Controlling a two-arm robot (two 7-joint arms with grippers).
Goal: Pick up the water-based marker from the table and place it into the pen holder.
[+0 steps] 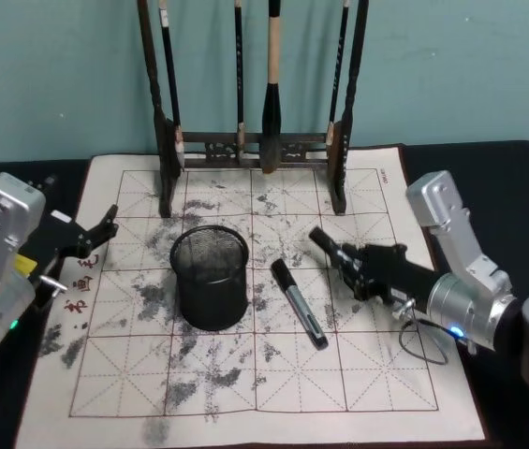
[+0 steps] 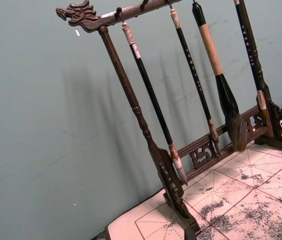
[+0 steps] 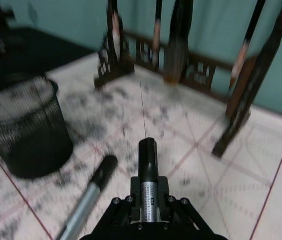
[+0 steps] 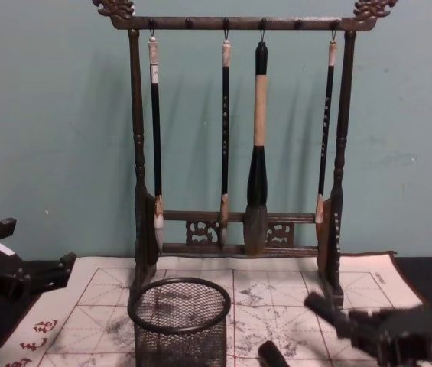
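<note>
My right gripper point(image 1: 356, 263) hovers low over the right part of the cloth, shut on a water-based marker point(image 3: 147, 175) with a silver body and black cap; its cap point(image 1: 322, 239) points toward the brush rack. In the chest view this gripper point(image 4: 368, 327) is at the lower right. A second marker point(image 1: 299, 303) lies flat on the cloth between my right gripper and the pen holder point(image 1: 210, 279), a black mesh cup standing left of centre. The same loose marker point(image 3: 88, 197) lies beside the held one. My left gripper point(image 1: 98, 234) rests open at the cloth's left edge.
A tall dark wooden brush rack point(image 1: 255, 150) with several hanging brushes stands along the back of the grid-marked cloth point(image 1: 273, 393), in front of a teal wall. The dark tabletop point(image 1: 517, 187) surrounds the cloth.
</note>
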